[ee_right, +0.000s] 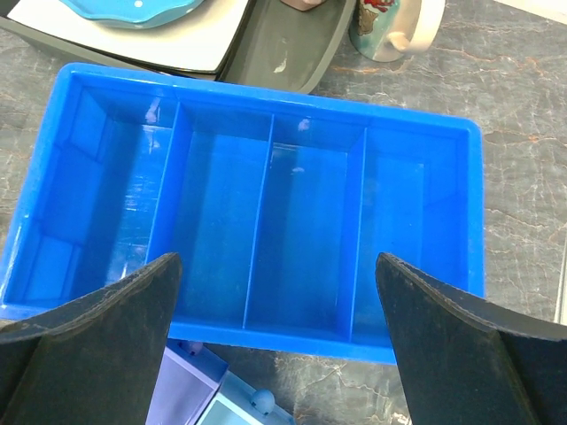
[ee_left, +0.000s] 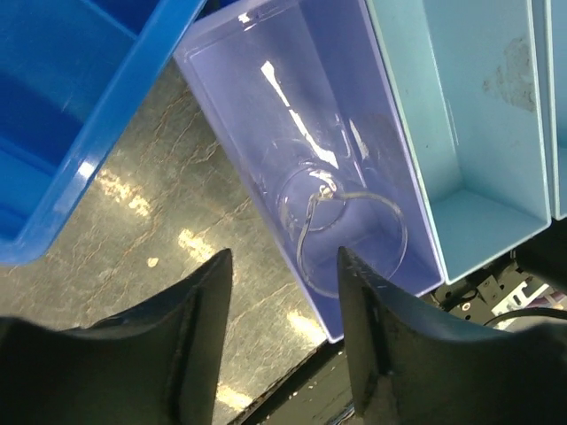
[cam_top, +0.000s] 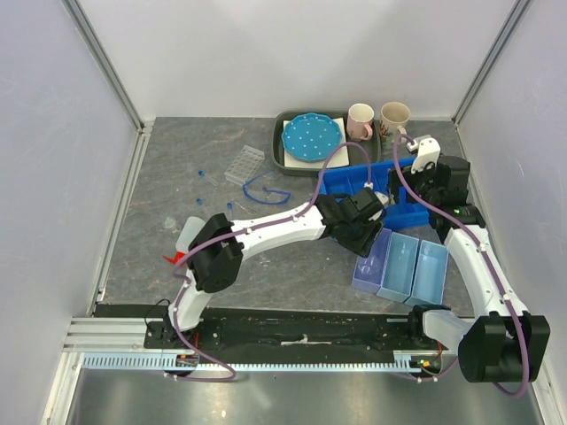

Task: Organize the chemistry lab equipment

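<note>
A round clear glass piece (ee_left: 354, 232), flask or dish, lies in the lilac bin (ee_left: 266, 97), (cam_top: 372, 258). My left gripper (ee_left: 283, 257) is open and empty just above that bin's near left corner; in the top view it (cam_top: 368, 232) hovers by the bin. My right gripper (ee_right: 276, 261) is wide open and empty over the blue divided bin (ee_right: 266, 212), (cam_top: 350, 181), whose compartments look empty. Far left on the table lie a clear test-tube rack (cam_top: 244, 164), blue-framed safety glasses, small blue-capped tubes (cam_top: 202, 174) and a red-capped bottle (cam_top: 183, 246).
Two light-blue bins (cam_top: 400, 266) (cam_top: 430, 271) stand right of the lilac one. A dark tray (cam_top: 282, 150) at the back holds the blue dotted plate (cam_top: 310, 135). Two mugs (cam_top: 361, 119) (cam_top: 395, 115) stand beside it. White walls enclose the table.
</note>
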You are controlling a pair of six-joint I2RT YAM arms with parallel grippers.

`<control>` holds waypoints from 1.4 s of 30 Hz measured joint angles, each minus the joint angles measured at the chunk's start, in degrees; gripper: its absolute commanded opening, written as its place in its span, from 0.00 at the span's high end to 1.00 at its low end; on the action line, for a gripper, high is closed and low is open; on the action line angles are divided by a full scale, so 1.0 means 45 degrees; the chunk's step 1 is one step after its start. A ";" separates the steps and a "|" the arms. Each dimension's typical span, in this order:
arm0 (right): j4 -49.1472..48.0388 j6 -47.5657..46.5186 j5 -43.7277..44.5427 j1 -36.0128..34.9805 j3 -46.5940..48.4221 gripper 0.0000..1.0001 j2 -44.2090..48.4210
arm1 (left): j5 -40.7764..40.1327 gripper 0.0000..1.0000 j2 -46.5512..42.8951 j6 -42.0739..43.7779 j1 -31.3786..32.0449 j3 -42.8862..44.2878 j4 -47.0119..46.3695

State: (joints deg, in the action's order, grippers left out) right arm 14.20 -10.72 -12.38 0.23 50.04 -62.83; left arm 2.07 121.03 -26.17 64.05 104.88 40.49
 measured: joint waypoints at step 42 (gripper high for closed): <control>0.6387 -0.3492 -0.0894 0.6572 0.2827 0.02 -0.4537 | -0.3555 0.02 -1.4047 0.3512 -0.5396 -1.1448 -0.1506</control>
State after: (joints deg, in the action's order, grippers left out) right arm 42.94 -26.44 -16.40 29.80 62.76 -83.24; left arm -13.93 57.82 -10.37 39.77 53.36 33.71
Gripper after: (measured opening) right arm 0.982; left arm 0.981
